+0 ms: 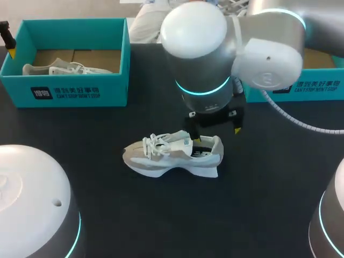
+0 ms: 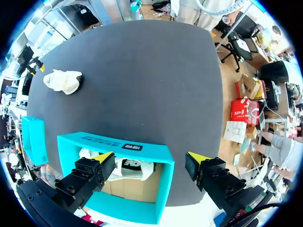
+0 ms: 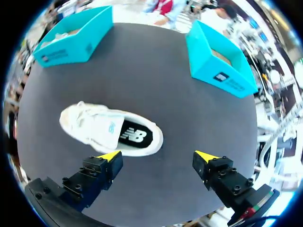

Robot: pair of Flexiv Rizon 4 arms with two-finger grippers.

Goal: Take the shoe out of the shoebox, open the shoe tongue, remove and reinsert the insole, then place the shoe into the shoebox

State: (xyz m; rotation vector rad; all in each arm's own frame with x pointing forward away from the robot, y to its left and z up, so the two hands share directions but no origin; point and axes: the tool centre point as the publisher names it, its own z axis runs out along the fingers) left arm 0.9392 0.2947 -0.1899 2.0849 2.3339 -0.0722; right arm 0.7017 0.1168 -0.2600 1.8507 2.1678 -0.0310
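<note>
A white and beige sneaker [image 1: 172, 156] stands upright on the black table, toe to the left, with a dark printed insole showing in its opening. My right gripper [image 1: 215, 130] hangs open just above and behind the heel, touching nothing. In the right wrist view the sneaker [image 3: 111, 130] lies ahead of the open gripper [image 3: 157, 156], off towards one finger. My left gripper [image 2: 150, 158] stands open over the left teal shoebox [image 2: 113, 144], which holds a second light shoe [image 2: 135, 170]. In the head view only its edge [image 1: 9, 49] shows, at that shoebox's [image 1: 64, 88] far left corner.
A second teal shoebox [image 1: 314, 88] stands at the back right, partly behind my right arm. In the right wrist view both boxes, left [image 3: 75, 40] and right [image 3: 220, 59], sit beyond the sneaker. Bare black table surrounds the sneaker in front and to both sides.
</note>
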